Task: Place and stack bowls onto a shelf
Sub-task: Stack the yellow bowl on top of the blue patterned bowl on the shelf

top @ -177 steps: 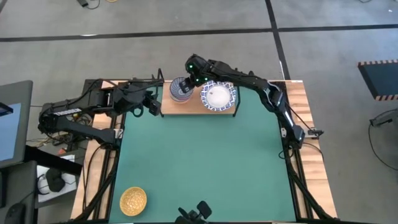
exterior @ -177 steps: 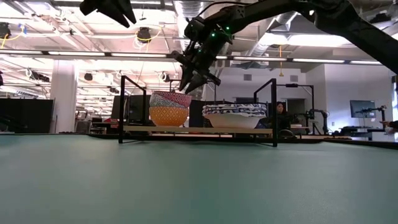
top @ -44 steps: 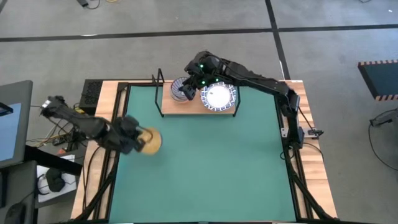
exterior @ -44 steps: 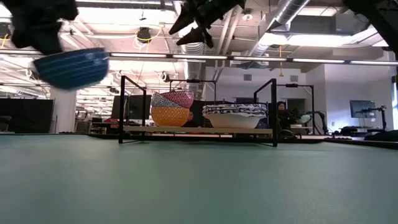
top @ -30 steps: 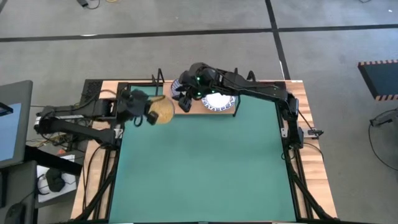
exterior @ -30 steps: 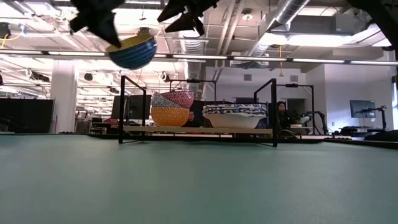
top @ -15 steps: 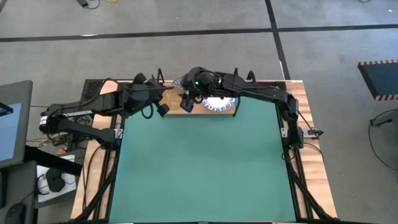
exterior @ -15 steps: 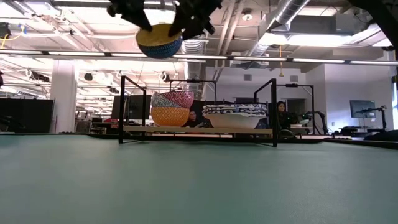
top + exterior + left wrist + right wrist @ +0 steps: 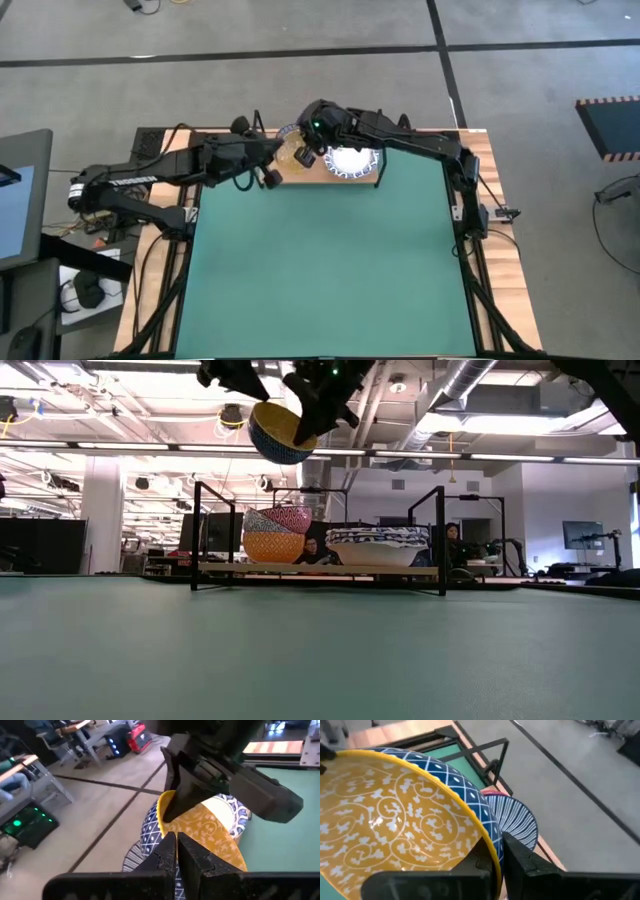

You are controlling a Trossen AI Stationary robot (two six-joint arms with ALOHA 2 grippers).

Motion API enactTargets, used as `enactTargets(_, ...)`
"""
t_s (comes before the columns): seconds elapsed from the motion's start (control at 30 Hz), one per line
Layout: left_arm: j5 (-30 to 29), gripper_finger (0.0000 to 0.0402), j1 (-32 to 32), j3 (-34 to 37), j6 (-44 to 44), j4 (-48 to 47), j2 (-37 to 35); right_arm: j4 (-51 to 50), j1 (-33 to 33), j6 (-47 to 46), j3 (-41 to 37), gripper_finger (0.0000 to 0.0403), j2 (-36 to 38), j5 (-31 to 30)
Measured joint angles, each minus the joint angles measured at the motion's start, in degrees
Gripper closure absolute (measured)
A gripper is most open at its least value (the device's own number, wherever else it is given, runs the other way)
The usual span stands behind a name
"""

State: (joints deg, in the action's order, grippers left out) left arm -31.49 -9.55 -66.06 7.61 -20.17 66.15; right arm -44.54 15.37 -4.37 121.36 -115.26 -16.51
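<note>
The golden-yellow bowl (image 9: 278, 435), blue outside, hangs tilted high above the shelf's (image 9: 320, 568) left end, held between both grippers. My left gripper (image 9: 176, 851) is shut on its rim from the table's left. My right gripper (image 9: 496, 854) is shut on the opposite rim. Straight below, a stack of small bowls (image 9: 275, 532) sits on the shelf board, the striped grey-blue one (image 9: 516, 822) on top. Next to it on the board stands a stack of wide white bowls (image 9: 378, 545) with blue lattice rims. My left gripper pinches the bowl's rim (image 9: 172, 827) on the side toward the table's left, one finger inside the bowl and one outside. The bowl is lifted clear and tilted. My right gripper pinches the opposite rim (image 9: 489, 840), one finger on the yellow inside and one on the blue outside, slanting down from above.
Black wire uprights (image 9: 196, 535) stand at the shelf's ends. The green mat (image 9: 320, 260) spreads from the shelf to the near edge. Wooden table strips (image 9: 495, 230) run along both sides.
My left gripper has carried the golden-yellow bowl toward the table's right and far edge, until it hangs over the small stack on the shelf. The bowl has tipped over further. My right gripper has risen to the bowl and shut on its rim.
</note>
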Motion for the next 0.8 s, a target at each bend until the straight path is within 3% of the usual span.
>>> enactTargets(0.37,-6.2,0.0353,-3.6,0.2,-4.9,0.1,-3.2,5.6,10.4,-12.0,-0.2,0.0363,-2.2,1.4)
enactTargets(0.6,-1.9,0.034,-8.2,0.2,-12.8,-6.2,-3.9,4.8,14.9,-18.2,-0.5,0.0362,-7.3,14.3)
enactTargets(0.8,3.8,0.0339,-10.4,0.8,-20.4,-10.2,-2.9,3.3,14.0,-17.8,-0.5,0.0361,-9.6,16.1)
